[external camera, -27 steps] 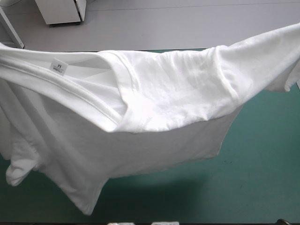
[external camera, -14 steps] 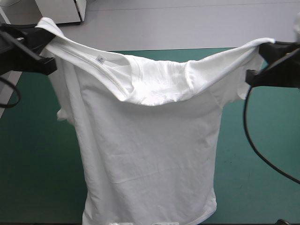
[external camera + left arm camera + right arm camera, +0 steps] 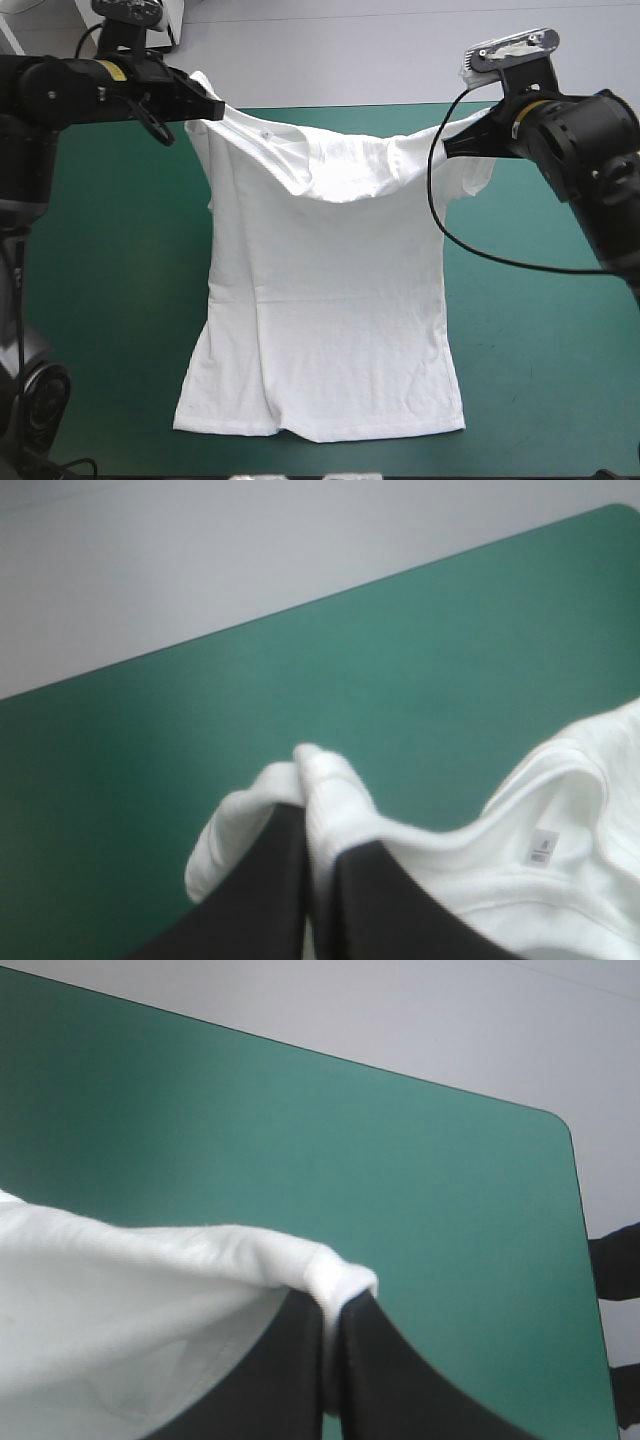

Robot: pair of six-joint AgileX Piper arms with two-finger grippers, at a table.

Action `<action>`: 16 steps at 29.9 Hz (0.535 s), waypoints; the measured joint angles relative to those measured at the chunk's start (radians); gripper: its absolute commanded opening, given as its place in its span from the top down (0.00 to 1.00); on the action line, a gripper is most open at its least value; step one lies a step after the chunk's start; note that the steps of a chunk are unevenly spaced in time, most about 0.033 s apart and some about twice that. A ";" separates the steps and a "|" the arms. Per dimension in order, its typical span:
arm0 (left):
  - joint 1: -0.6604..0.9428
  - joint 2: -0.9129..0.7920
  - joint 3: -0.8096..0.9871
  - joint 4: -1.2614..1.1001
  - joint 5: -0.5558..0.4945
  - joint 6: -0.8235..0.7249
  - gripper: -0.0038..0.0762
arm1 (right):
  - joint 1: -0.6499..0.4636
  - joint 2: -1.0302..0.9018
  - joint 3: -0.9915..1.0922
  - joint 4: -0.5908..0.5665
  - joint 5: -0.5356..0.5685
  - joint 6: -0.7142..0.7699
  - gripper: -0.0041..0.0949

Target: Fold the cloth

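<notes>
**High view.** The T-shirt (image 3: 330, 300), white and short-sleeved, is stretched between the two arms over the middle of the table's teal-green cover (image 3: 540, 380). The left gripper (image 3: 214, 108), at about 10 o'clock from the garment's centre, pinches one shoulder. The right gripper (image 3: 452, 142), at about 2 o'clock, pinches the other, and the neckline sags in a shallow curve between them at 12 o'clock. The neck label (image 3: 267, 133) shows just inside the collar, nearer the left gripper. The body of the garment runs toward 6 o'clock, its hem (image 3: 320, 432) fairly straight and close to the table's near edge. Both side edges are visible and the cloth is largely smooth. Bare cover lies at 3 o'clock and at 9 o'clock of the garment. **Left wrist view.** The black fingers (image 3: 265, 880) are pressed all but together, with a fold of white fabric standing up between their tips. The collar and its label lie beside them. **Right wrist view.** That gripper's fingers (image 3: 390, 1370) are likewise nearly closed upon a small tuft of fabric. The rest of the T-shirt falls away to one side, and the cover's rounded far corner lies ahead.
</notes>
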 measured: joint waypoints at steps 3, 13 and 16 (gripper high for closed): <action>0.000 0.071 0.003 0.001 -0.038 -0.001 0.96 | -0.062 0.074 0.001 0.038 -0.038 0.002 0.98; 0.000 0.277 0.004 0.003 -0.188 -0.010 0.96 | -0.213 0.300 -0.008 0.121 -0.176 0.001 0.98; 0.000 0.334 0.005 0.001 -0.251 -0.010 0.96 | -0.244 0.373 -0.038 0.156 -0.208 -0.005 0.98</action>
